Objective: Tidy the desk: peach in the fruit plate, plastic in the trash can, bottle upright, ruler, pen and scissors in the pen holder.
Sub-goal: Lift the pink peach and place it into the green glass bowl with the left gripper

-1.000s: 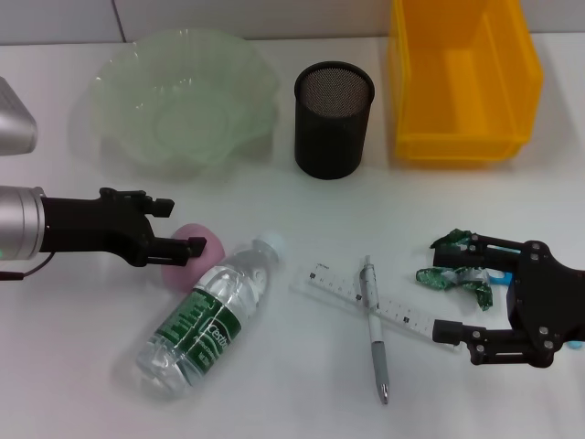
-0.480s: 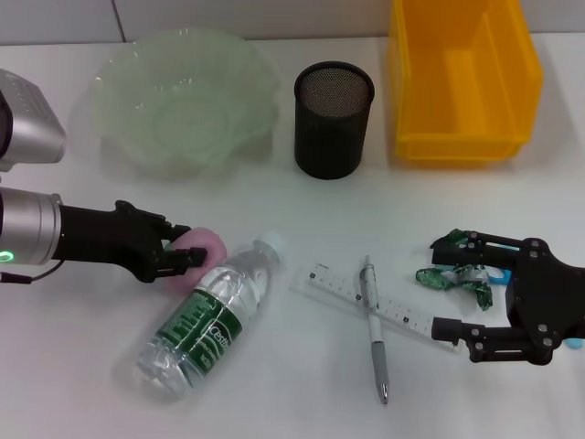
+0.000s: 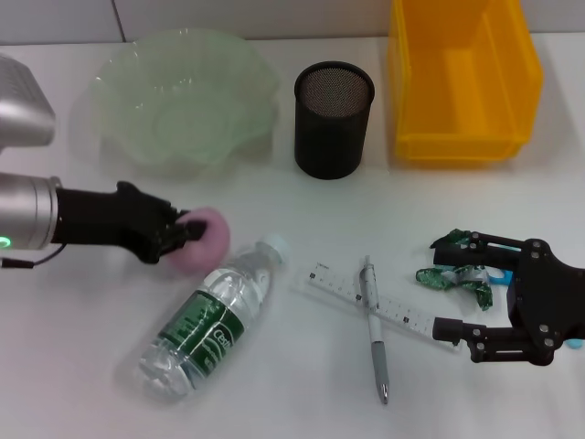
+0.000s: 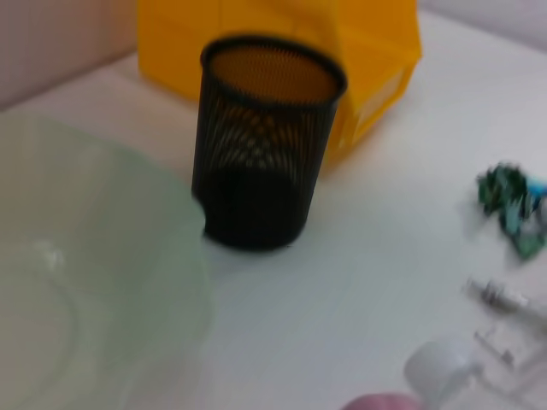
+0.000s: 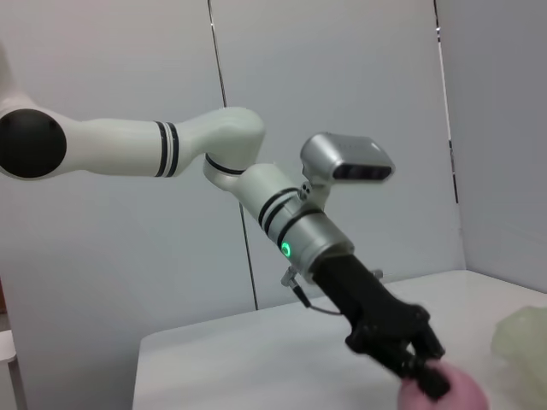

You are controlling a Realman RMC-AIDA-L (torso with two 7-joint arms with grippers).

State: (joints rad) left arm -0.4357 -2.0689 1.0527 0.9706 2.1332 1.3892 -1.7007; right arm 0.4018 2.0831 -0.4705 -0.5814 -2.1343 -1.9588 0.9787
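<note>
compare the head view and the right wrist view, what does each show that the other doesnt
Only the head view shows the bottle lying down, the ruler, the pen, the pen holder, the trash can, crumpled plastic and the open right claw. Only the right wrist view shows the left arm's white upper links. Both show the left claw shut on the peach.

You had the pen holder (image 4: 269,154) standing upright on the desk (image 4: 359,282), with the trash can (image 4: 342,51) just behind it and the fruit plate (image 4: 94,282) close beside it, its pale green rim near the holder's base. Farther off lay a crumpled green piece of plastic (image 4: 510,209); at the frame's edge you saw the bottle (image 4: 440,369), only its white cap clear, and a sliver of the peach (image 4: 385,401).
</note>
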